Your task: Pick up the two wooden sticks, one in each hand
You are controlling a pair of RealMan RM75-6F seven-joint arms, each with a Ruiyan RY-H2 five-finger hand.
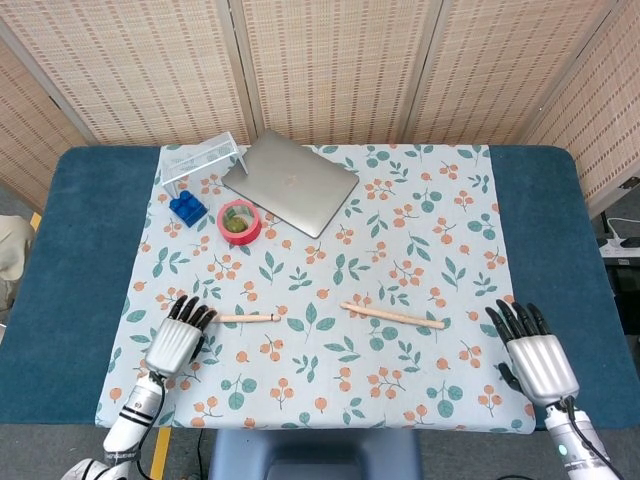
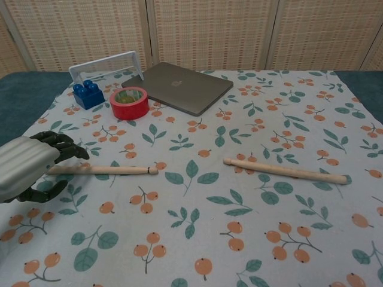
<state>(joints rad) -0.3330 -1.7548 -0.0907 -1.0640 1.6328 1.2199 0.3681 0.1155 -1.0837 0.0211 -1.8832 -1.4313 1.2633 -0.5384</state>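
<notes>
Two wooden sticks lie on the patterned cloth. The left stick [image 1: 246, 318] [image 2: 114, 170] lies nearly level, and its left end is hidden under my left hand [image 1: 178, 340] [image 2: 30, 164]. That hand is down at the stick's left end, fingers apart and curved, thumb below; nothing is gripped. The right stick [image 1: 392, 315] [image 2: 286, 170] slants down to the right near the middle. My right hand [image 1: 534, 350] is at the cloth's right front edge, well right of that stick, with fingers spread and nothing in it. The chest view does not show it.
At the back left stand a closed grey laptop [image 1: 291, 182] [image 2: 178, 87], a red tape roll [image 1: 238, 221] [image 2: 129, 103], a blue toy brick [image 1: 187, 207] [image 2: 88, 94] and a white wire rack [image 1: 203, 157] [image 2: 106, 64]. Woven screens close off the back. Dark blue table [image 1: 80, 240] borders the cloth.
</notes>
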